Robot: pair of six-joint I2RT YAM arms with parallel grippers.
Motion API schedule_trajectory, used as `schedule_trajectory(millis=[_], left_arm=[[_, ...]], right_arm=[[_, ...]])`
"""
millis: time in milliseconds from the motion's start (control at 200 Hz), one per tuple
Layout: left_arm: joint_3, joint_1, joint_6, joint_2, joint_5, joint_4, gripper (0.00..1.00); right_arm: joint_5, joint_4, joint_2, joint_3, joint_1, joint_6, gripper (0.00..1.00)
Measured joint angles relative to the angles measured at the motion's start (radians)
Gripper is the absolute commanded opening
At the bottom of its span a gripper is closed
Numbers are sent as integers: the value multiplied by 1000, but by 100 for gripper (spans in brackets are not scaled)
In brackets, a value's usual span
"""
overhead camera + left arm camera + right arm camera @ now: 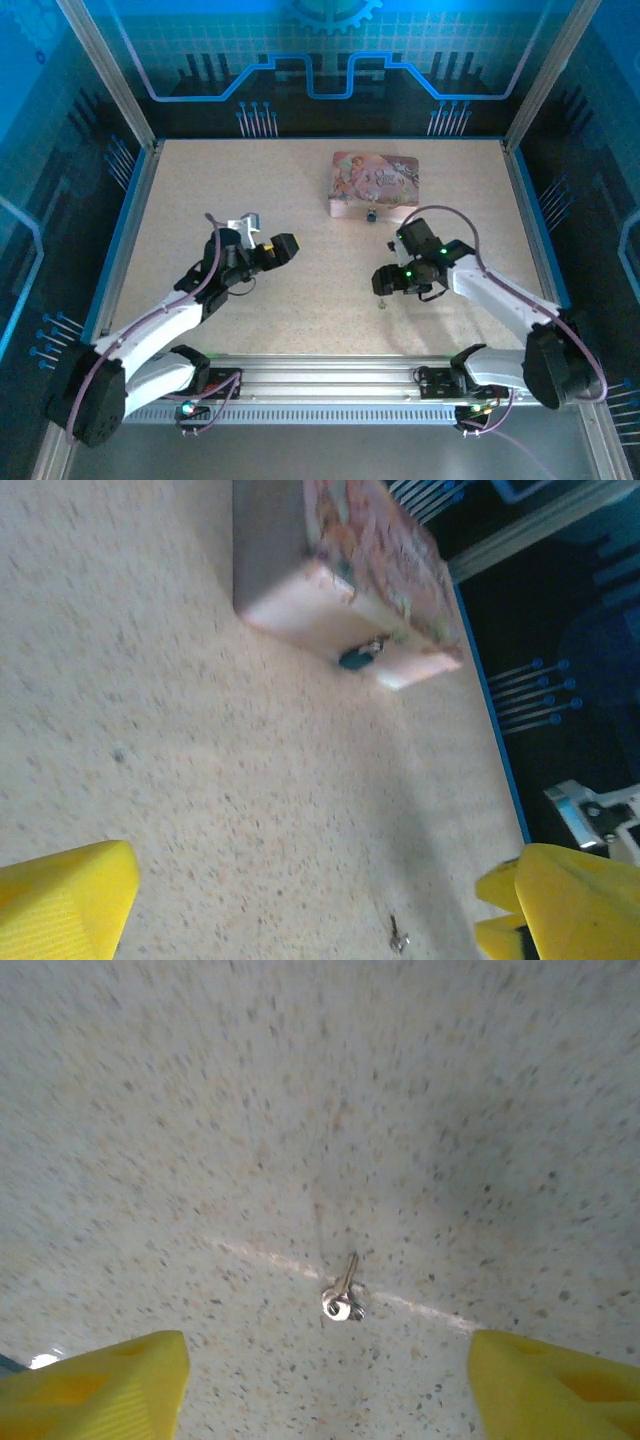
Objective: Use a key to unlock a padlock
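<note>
The tiny dark bluish padlock (371, 214) hangs at the front face of the pink tin (375, 182); in the left wrist view the padlock (355, 658) sits low on the tin's side. The small grey key (381, 305) lies flat on the table, apart from the padlock. My right gripper (385, 283) hovers just above the key, open. In the right wrist view the key (342, 1295) lies between and ahead of the yellow fingers (110, 1385), untouched. My left gripper (285, 248) is open left of centre, pointing toward the tin, and the key (397, 935) shows near its right finger (570, 900).
The flat pink picture-printed tin (350, 570) stands at the back centre of the speckled table (200, 190). Blue walls and metal posts ring the table. A rail (330, 375) runs along the near edge by the arm bases.
</note>
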Motion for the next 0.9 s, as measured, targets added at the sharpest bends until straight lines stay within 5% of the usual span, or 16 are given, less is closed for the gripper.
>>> schedule_trajectory(millis=[300,895], left_arm=[[0,-69,-73,116,13,140,97],[-8,-72,-93,112,12,164,97]], right_arm=[[51,-11,218,92,82,-39,55],[70,-14,344,109,107,-50,40]])
